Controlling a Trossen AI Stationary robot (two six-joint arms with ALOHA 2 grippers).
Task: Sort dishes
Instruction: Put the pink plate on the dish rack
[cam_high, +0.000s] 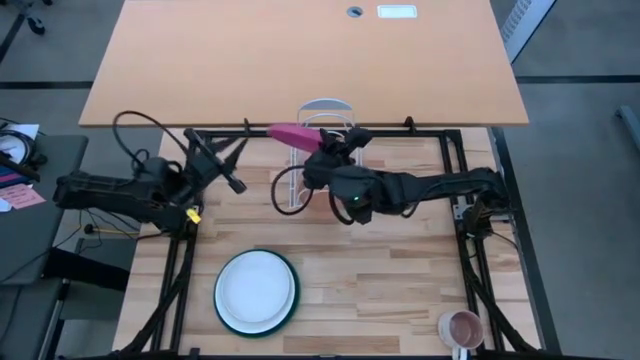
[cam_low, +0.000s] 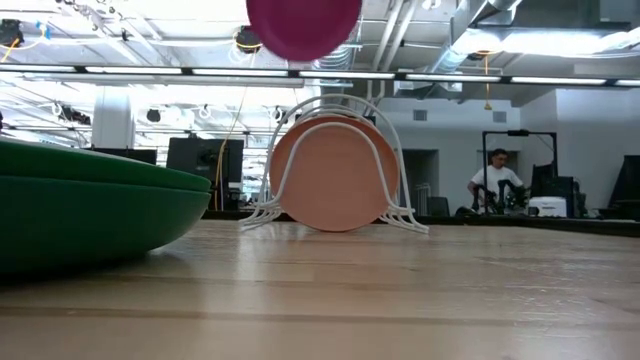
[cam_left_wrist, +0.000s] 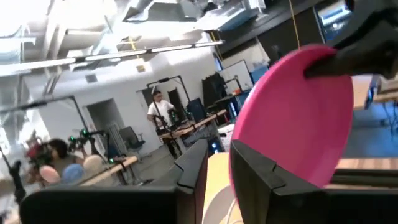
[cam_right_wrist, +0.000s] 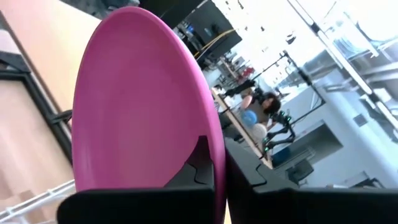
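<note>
My right gripper (cam_high: 322, 146) is shut on the magenta-pink plate (cam_high: 292, 133), high over the white wire rack (cam_low: 395, 175); in the low view the plate (cam_low: 303, 25) shows at the top. The terracotta plate (cam_low: 335, 175) stands on its edge in the rack. The white plate (cam_high: 254, 286) lies in the dark green plate (cam_high: 291, 308) near the front edge. My left gripper (cam_high: 232, 166) stands open left of the rack, apart from the pink plate (cam_left_wrist: 292, 118), with nothing between its fingers. My right gripper pinches the pink plate's rim (cam_right_wrist: 214, 140) between its two fingers, one finger (cam_right_wrist: 199, 167) on the plate's hollow face and the other behind it. It comes about level from the table's right. The plate stands on edge, lifted clear above the rack.
A small pink mug (cam_high: 462, 327) stands at the front right corner. The green plate (cam_low: 80, 210) fills the low view's left. Bare wood lies between the rack and the stacked plates. People show at desks in the room beyond (cam_low: 497, 180).
</note>
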